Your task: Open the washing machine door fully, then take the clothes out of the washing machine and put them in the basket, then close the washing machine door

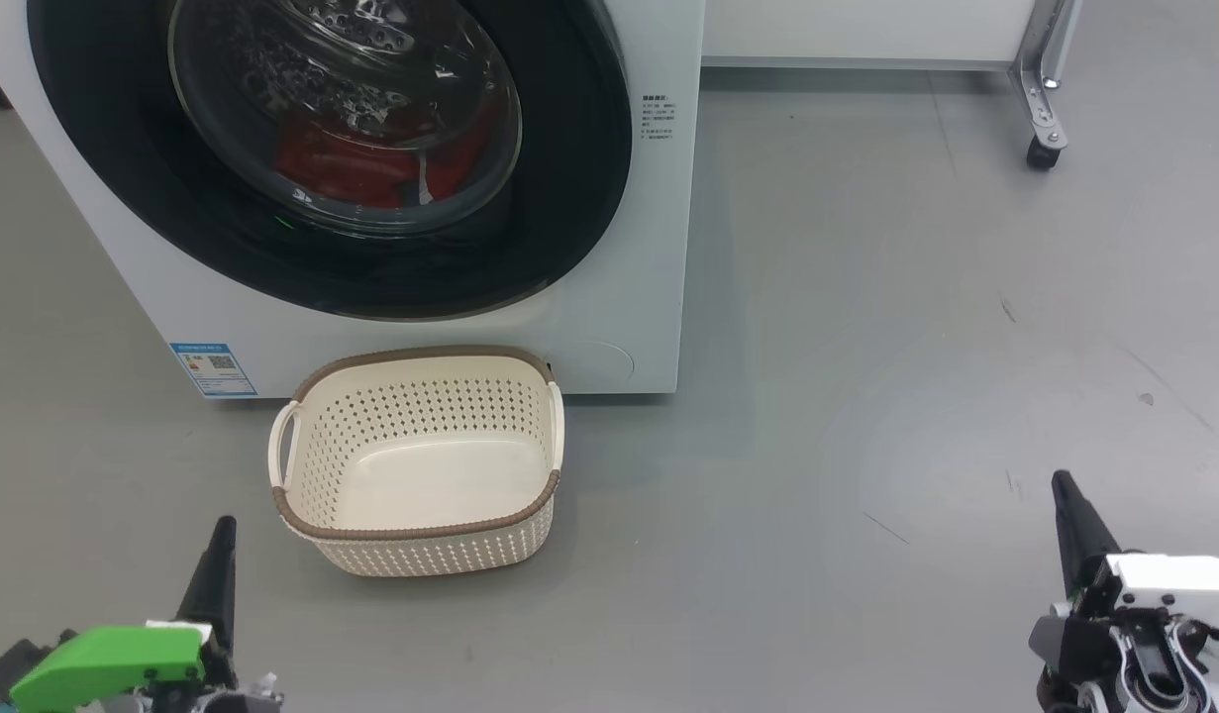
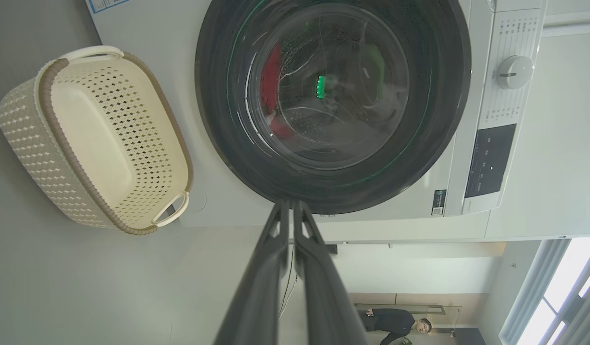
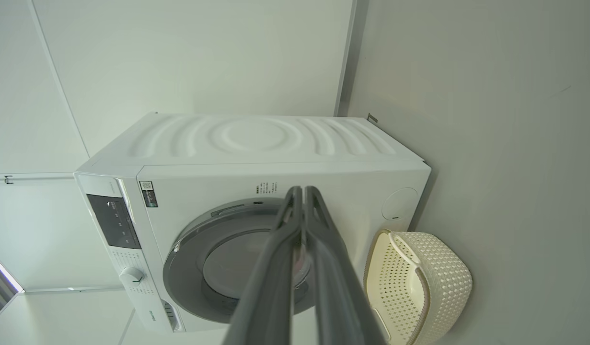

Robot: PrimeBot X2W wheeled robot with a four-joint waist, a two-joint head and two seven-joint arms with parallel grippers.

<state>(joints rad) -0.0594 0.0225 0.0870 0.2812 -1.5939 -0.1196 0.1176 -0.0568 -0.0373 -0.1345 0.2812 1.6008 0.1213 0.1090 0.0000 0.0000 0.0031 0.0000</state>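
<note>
The white washing machine (image 1: pixel 609 327) stands ahead with its black-rimmed round door (image 1: pixel 569 198) slightly ajar. Red clothes (image 1: pixel 342 168) lie in the drum behind the glass bowl. The cream basket (image 1: pixel 421 535) with its brown rim sits empty on the floor just in front of the machine. My left gripper (image 1: pixel 221 527) is low at the left, shut, holding nothing, short of the basket. My right gripper (image 1: pixel 1063 483) is low at the far right, shut and empty. The left wrist view shows the door (image 2: pixel 333 191) and basket (image 2: pixel 31 139); the right wrist view shows the machine (image 3: pixel 275 143) and basket (image 3: pixel 443 278).
Grey floor (image 1: pixel 916 347) spreads to the right of the machine. A metal frame leg on a caster (image 1: pixel 1045 149) stands at the back right. A person (image 2: pixel 395 323) is far off in the left wrist view. The control panel and dial (image 2: pixel 513 72) are on the machine's front.
</note>
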